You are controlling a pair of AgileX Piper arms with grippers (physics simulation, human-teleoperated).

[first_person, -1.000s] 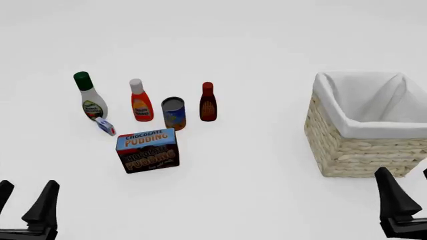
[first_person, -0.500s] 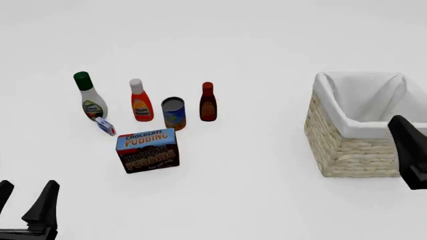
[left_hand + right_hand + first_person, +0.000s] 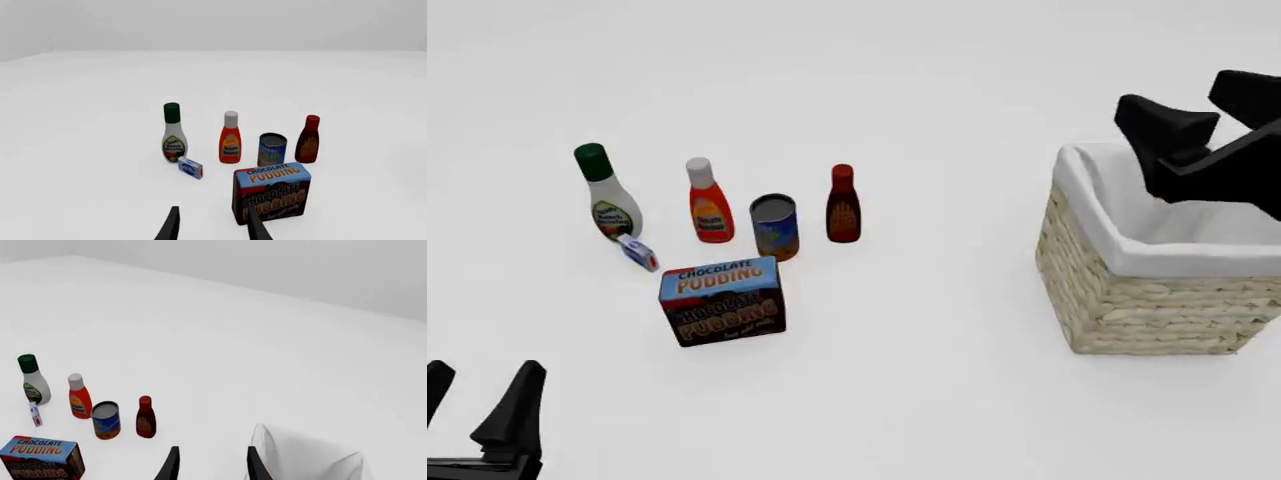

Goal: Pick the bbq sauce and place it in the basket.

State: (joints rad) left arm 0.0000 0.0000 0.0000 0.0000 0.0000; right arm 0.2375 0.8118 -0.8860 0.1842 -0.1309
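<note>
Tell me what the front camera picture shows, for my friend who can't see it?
The black right gripper, open and empty, hangs above a big straw-coloured wicker basket with white cloth lining on the right. To the left stand a small dark reddish-brown bbq sauce bottle, a can, two more bottles and a chocolate pudding box.

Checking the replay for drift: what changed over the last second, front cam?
Only the right pincer moved: from the near right corner it rose and swung forward, and now hangs open and empty above the basket. Nothing was gripped or released. The left pincer stayed open at the near left. The bbq sauce, the can, the pudding box and the other bottles kept their places.
</note>
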